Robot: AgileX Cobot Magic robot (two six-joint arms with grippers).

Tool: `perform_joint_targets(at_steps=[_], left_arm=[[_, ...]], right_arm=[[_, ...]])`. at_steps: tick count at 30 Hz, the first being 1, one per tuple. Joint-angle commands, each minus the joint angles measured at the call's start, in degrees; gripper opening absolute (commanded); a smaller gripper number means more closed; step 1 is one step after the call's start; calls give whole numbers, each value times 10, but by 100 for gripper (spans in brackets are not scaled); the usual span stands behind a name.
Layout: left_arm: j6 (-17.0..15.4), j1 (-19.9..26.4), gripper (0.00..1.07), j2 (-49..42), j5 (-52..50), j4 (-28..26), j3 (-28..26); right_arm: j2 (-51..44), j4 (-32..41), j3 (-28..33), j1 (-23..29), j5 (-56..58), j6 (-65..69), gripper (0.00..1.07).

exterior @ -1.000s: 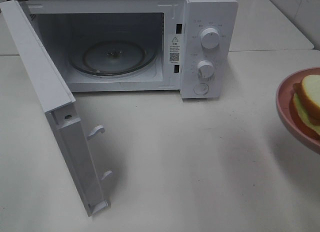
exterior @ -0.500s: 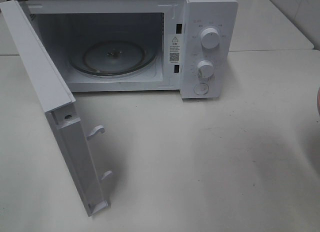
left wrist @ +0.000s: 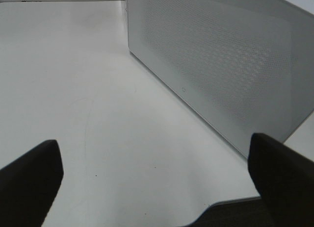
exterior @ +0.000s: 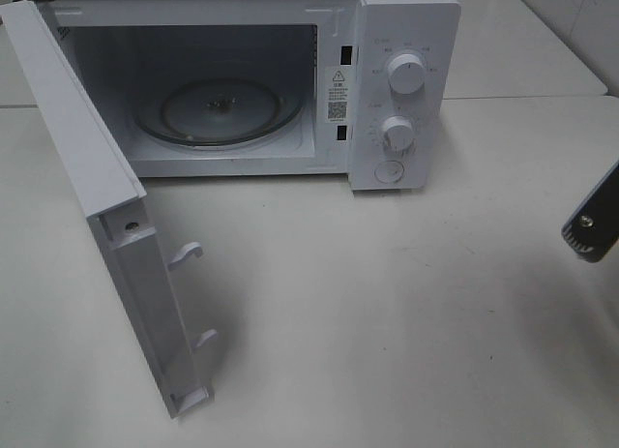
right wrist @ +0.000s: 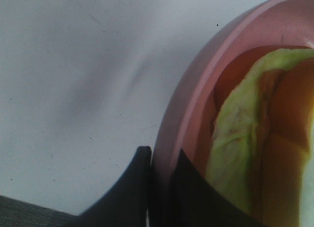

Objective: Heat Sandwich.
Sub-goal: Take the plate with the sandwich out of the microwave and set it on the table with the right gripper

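Exterior high view: a white box-shaped microwave oven (exterior: 242,80) stands at the far side of the pale surface (exterior: 387,313), its hinged white door (exterior: 106,216) swung fully open toward the left, exposing the round clear glass turntable (exterior: 221,109) in the cavity. The cavity mouth faces the robot. At the right edge of this view only a dark part of the right arm (exterior: 592,224) shows; plate and sandwich lie outside the frame here.

Right wrist view: the right pincer (right wrist: 159,188) is closed on the rim of the round pink plate (right wrist: 196,114), one dark finger outside the rim and one inside. The layered sandwich (right wrist: 255,153) of pale yellow-green and orange filling rests on the plate, just beyond the fingertips, so plate and load extend straight out from the pincer. Being roughly square, the sandwich offers no marked long axis; its heading cannot be judged from this partial view.

Left wrist view: the left pincer (left wrist: 157,178) is spread wide and empty, beside the microwave's perforated wall.

Judgement: the cavity lies to the left of, and farther away than, the right arm, which alone carries the plate.
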Motion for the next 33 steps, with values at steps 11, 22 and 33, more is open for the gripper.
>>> perform_joint_targets(at_steps=[11, 22, 33], left_arm=[[0, 1, 97, -3, -7, -1, 1], [0, 1, 97, -3, -7, -1, 1], [0, 1, 97, -3, -7, -1, 1]], right_arm=[[123, -22, -60, -1, 7, 167, 1], [207, -16, -109, -2, 6, 264, 1], [264, -21, -109, -2, -18, 324, 3]])
